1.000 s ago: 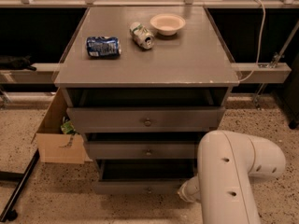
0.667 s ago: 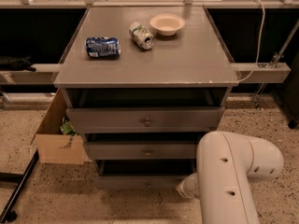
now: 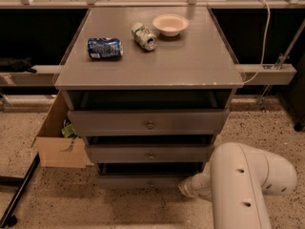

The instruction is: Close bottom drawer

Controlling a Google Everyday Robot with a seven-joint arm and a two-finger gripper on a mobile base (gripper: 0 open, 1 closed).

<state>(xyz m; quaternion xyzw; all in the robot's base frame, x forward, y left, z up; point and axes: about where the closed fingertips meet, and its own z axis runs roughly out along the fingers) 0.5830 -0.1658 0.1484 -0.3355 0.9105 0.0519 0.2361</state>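
Speckled floor (image 3: 119,209), bottom drawer (image 3: 138,181) ajar, part-hidden tool (image 3: 185,187) at its right, state unclear

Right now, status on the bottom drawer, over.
Gripper low, at right end of bottom drawer. Drawer partly out, not yet closed. Cardboard box on floor, left, apart from it.

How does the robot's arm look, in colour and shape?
The arm is a thick, smooth, off-white rounded shell with a few small dark holes; no cables or markings are visible. It narrows toward the gripper, also pale, low beside the bottom drawer.
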